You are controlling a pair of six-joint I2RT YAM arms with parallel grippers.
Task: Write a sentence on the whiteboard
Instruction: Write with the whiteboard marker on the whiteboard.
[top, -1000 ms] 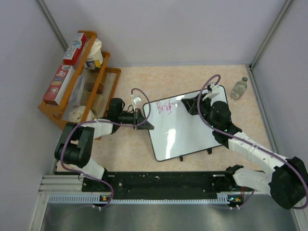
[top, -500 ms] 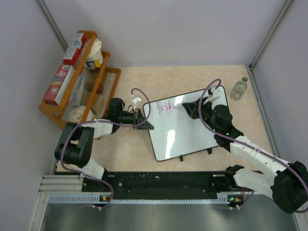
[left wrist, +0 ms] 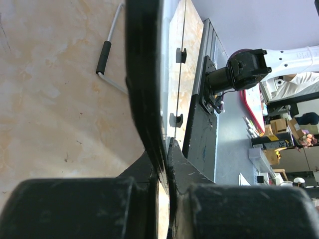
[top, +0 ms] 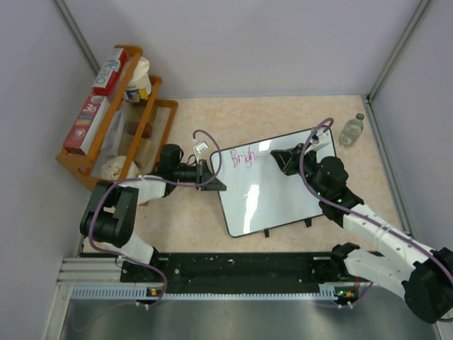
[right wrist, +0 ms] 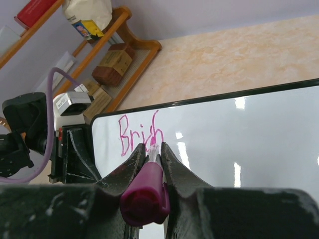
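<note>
The whiteboard (top: pixel 272 202) lies tilted on the table, its black feet toward the arms. Pink letters of the sentence, about "Brigh" (top: pixel 243 157), stand at its top left. They also show in the right wrist view (right wrist: pixel 138 132). My right gripper (top: pixel 277 156) is shut on a magenta marker (right wrist: pixel 148 191), its tip on the board (right wrist: pixel 249 134) just right of the last letter. My left gripper (top: pixel 214 177) is shut on the board's left edge. In the left wrist view the jaws (left wrist: pixel 164 149) pinch the black frame (left wrist: pixel 144 74).
A wooden rack (top: pixel 159 113) with boxes and bags stands at the back left, close to the left arm. A small clear bottle (top: pixel 352 130) stands at the back right by the wall. The black base rail (top: pixel 233 273) runs along the near edge.
The pink writing has gained a letter, from about "Brig" to "Brigh". My right wrist has moved slightly to the right behind the marker. The left gripper and the board have not moved.
</note>
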